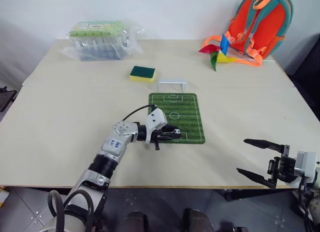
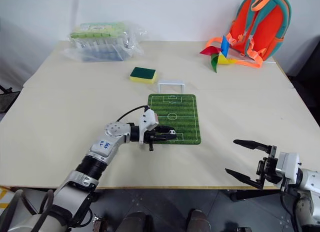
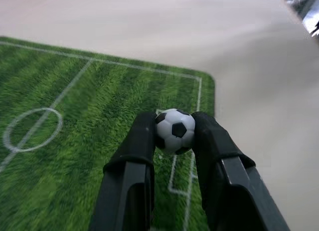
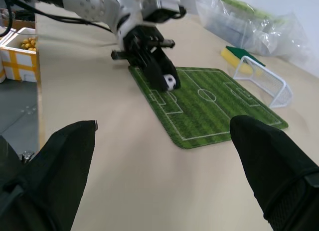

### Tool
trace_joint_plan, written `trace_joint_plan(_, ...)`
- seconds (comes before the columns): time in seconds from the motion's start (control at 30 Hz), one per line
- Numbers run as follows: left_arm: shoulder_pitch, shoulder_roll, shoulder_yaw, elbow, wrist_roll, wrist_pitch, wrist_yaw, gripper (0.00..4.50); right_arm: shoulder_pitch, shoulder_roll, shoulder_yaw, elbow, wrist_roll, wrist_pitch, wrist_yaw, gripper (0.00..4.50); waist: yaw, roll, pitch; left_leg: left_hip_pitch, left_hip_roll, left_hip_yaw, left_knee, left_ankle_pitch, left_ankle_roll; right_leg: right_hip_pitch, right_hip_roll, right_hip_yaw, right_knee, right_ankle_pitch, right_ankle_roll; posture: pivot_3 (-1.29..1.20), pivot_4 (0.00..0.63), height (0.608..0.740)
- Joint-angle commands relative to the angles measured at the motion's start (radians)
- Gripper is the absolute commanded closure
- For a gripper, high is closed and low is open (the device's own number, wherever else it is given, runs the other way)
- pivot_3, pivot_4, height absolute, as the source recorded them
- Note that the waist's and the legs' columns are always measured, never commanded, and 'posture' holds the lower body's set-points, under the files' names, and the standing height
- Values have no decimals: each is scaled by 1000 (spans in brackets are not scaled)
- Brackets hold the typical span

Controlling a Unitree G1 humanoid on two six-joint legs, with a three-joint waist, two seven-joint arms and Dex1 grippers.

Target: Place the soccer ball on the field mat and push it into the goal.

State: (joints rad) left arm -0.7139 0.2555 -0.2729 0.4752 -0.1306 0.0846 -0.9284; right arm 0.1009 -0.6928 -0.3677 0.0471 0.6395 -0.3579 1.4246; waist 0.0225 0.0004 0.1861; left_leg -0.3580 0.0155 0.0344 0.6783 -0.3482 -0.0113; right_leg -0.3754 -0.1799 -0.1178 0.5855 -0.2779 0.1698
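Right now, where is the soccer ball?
The soccer ball sits pinched in the left gripper over the near end of the field mat, opposite the goal.

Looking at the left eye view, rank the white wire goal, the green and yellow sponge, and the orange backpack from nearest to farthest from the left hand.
Starting at the left hand, which grips the tiny black-and-white soccer ball over the green field mat:
1. White wire goal, just beyond the mat's far end.
2. Green and yellow sponge, beyond the goal, slightly left.
3. Orange backpack, far right corner of the table.
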Motion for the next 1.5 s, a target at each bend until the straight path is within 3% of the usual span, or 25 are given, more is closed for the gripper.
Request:
trace_joint_plan(0.03, -27, -16, 1, 32, 30, -66, -1, 3632, 25, 16, -24, -83, 14, 9, -50, 0, 2, 0, 0, 0, 0, 0, 0, 0, 0, 0, 0, 0, 0, 0, 0, 0, 150, 740)
trace_joint_plan(0.27, -36, -30, 4, 68, 64, -78, 2, 3632, 42, 36, -8, -132, 0, 18, -102, 0, 6, 0, 0, -1, 0, 0, 3, -1, 1, 0, -1, 0, 0, 1, 1, 0, 150, 740)
trace_joint_plan(0.5, -25, -26, 10, 38, 53, -95, -21, 1406, 35, 42, 3, -119, -5, 14, -109, 0, 6, 0, 0, -1, 0, 0, 3, -1, 2, 0, -1, 0, 0, 1, 1, 0, 150, 740)
trace_joint_plan(0.93, 30, 60, 91, -155, -3, -48, -62, 1406, 20, 57, 36, -82, -5, 16, -86, 0, 3, 0, 0, -1, 0, 0, 3, -1, 2, 0, 0, 1, 0, 1, 1, 0, 150, 740)
trace_joint_plan(1.1, 196, 240, 203, -410, -173, 72, -199, 1406, 20, 59, 46, -76, -1, 24, -68, 0, -4, 1, 0, -1, 0, 0, 3, -1, 1, 0, 0, 1, 1, 1, 1, 0, 150, 740)
trace_joint_plan(1.23, 314, 337, 277, -503, -266, 119, -251, 1406, 1, 63, 42, -64, -1, 14, -58, 0, 3, 1, 0, 0, 0, 0, 4, -1, 1, 0, 0, 2, 1, 1, 1, 0, 150, 740)
trace_joint_plan(1.37, 486, 408, 337, -531, -301, 96, -303, 2570, -25, 62, 29, -41, 5, -5, -31, 0, 0, 2, 0, 0, 0, 0, 4, -2, 1, 0, -1, 3, 2, 1, 1, 0, 150, 740)
trace_joint_plan(1.5, 556, 385, 303, -561, -288, 68, -283, 3753, -50, 60, 13, -18, 15, -2, -28, 0, 6, 2, 0, 0, 0, 0, 4, -2, 1, 0, 0, 2, 1, 1, 1, 0, 150, 740)
